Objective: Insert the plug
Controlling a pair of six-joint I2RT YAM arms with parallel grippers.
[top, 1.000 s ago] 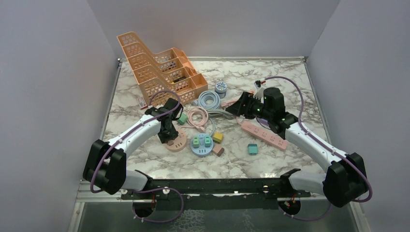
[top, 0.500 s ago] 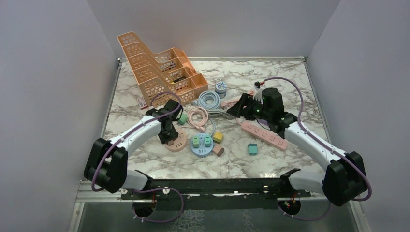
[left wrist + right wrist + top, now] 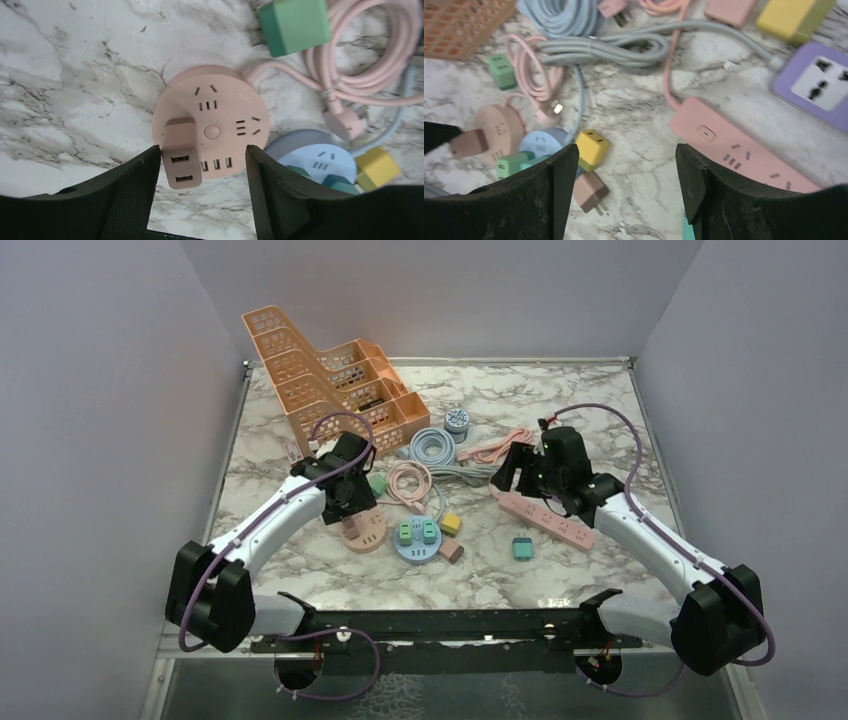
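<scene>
At lower middle of the left wrist view, I see the pink plug (image 3: 180, 155) seated on the lower-left part of the round pink socket (image 3: 220, 115). My left pincer (image 3: 201, 150) is spread over them, pinching nothing. My right pincer (image 3: 626, 150) is spread too, above the bench (image 3: 639, 110) near the pink power strip (image 3: 734, 145).

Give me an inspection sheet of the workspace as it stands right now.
Surface: marble table, crowded.
Job's things: pink adapter stands in the pink round socket, looks seated.
Clutter: orange rack, blue round socket, yellow cube, teal cube, pink power strip, purple socket.
Grippers: left gripper open, fingers either side of the adapter; right gripper open, holding nothing.
Cables: pink coil, blue coil, grey cable, all loose.
Surroundings: grey walls; nothing else seen.
</scene>
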